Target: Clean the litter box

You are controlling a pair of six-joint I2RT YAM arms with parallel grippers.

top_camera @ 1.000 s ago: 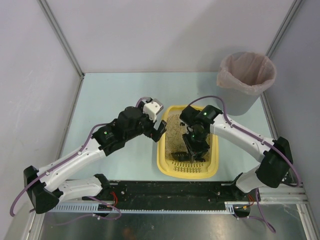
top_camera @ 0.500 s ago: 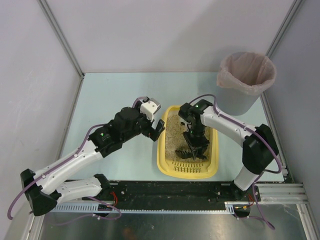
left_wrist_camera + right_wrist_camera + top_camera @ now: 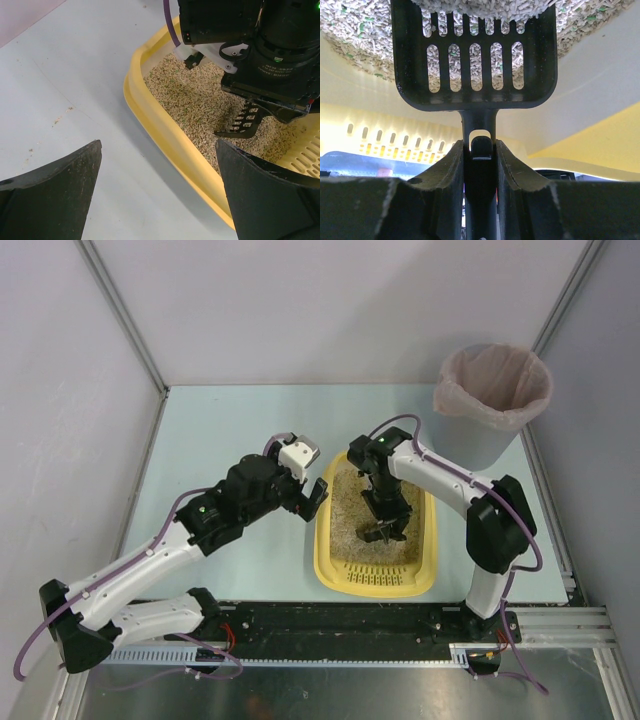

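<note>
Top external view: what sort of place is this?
Probably a lab test cell, not a home: bare panel walls enclose a pale table with two robot arms, a yellow litter box and a lined bin.

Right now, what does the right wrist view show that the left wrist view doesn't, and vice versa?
Right wrist only: the right gripper shut on the scoop handle, with litter visible through the slots. Left wrist only: the open left gripper and bare table beside the litter box outer wall. Both: the yellow litter box, litter and black scoop.
</note>
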